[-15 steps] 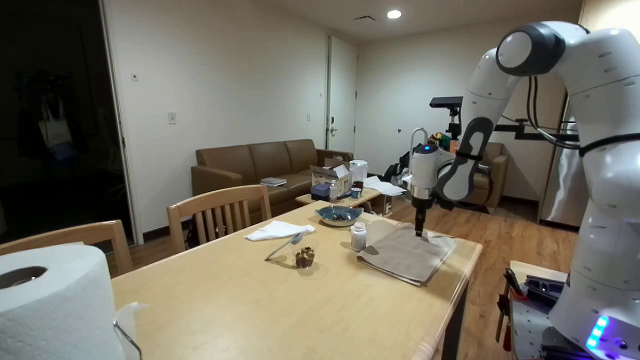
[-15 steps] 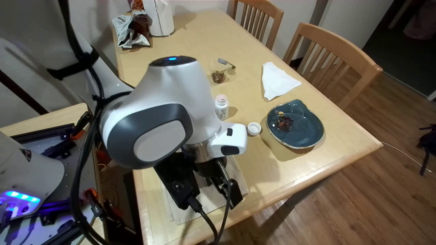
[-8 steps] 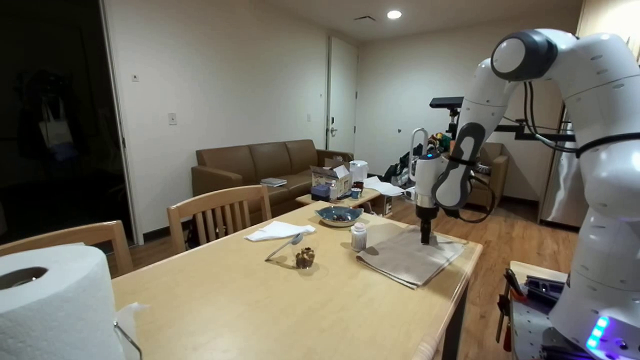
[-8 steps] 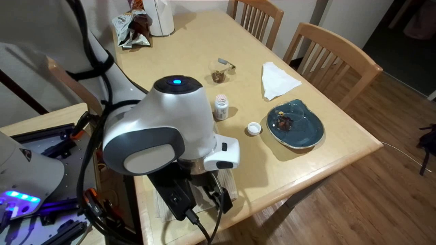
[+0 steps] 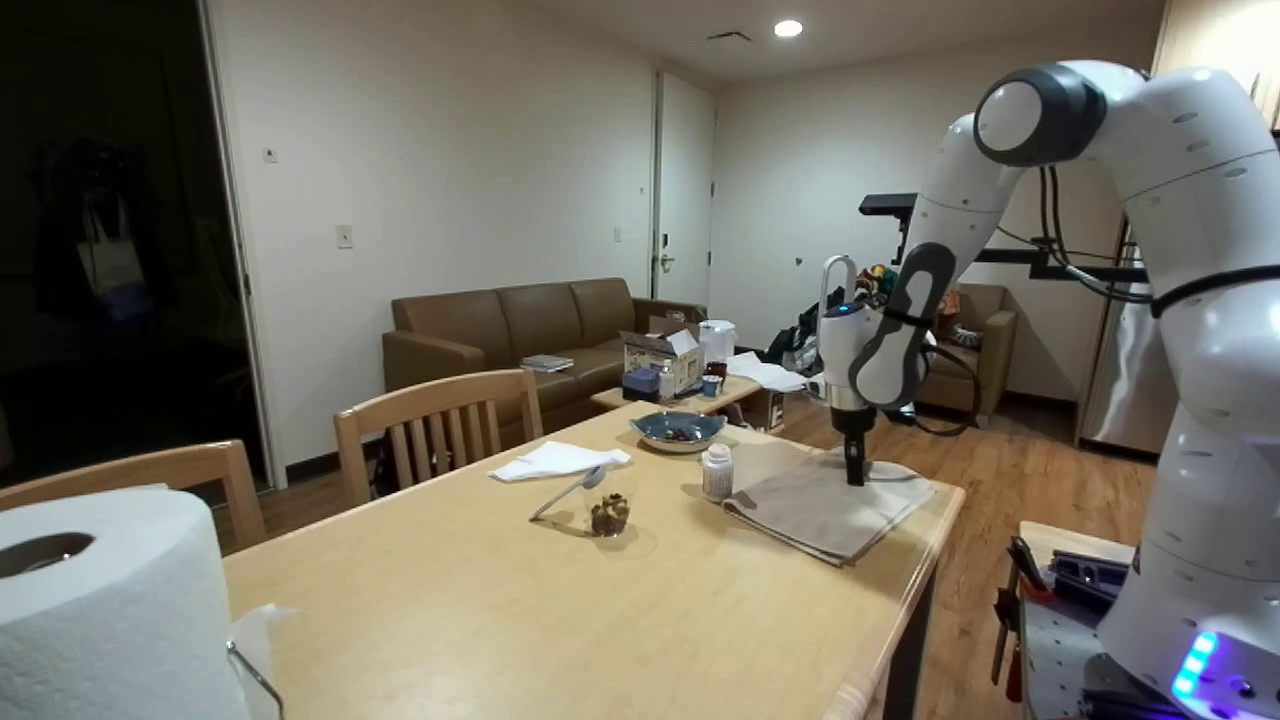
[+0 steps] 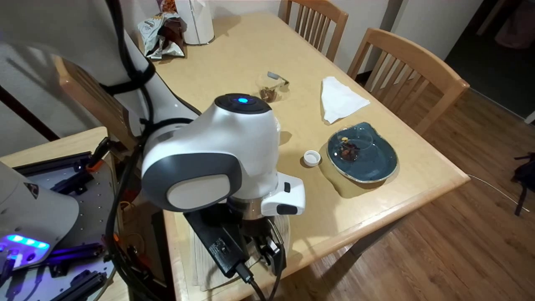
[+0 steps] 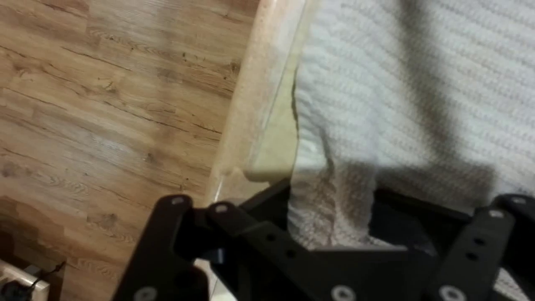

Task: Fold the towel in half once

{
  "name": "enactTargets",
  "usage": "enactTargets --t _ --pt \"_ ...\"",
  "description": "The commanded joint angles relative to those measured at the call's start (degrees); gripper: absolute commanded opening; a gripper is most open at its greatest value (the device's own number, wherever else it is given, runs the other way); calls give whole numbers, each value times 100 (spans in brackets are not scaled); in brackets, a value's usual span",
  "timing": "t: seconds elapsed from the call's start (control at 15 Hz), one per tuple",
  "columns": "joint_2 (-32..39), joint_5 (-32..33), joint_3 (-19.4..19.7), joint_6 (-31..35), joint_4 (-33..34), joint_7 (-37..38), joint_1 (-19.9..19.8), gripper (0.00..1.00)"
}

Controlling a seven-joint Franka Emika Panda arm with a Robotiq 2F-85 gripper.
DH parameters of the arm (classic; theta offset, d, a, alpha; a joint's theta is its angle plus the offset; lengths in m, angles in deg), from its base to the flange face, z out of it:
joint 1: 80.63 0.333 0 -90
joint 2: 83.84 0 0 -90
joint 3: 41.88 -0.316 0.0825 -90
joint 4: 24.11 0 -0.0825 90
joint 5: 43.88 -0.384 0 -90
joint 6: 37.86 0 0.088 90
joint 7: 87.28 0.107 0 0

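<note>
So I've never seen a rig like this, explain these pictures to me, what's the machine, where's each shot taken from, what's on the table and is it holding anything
The machine is a robot arm, steered remotely, ending in a two-fingered gripper. Two pictures look at the table from different places outside the robot; the close-up is taken from its wrist, looking past the fingers. On the table lie a pale towel, a white napkin and a white cap; a blue dish, a white bottle and a paper roll stand there too. Part of the towel is bunched between the fingers, though I can't tell whether they grip it firmly. The rest lies on the table.
</note>
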Motion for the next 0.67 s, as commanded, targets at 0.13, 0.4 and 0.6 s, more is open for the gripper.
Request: enactTargets --t 0.13,0.4,0.6 --pt "55 658 515 506 -166 221 569 7" --pt "-52 1822 1013 1099 -399 792 1229 1" --pt "11 2472 1403 1335 -446 1253 1758 6"
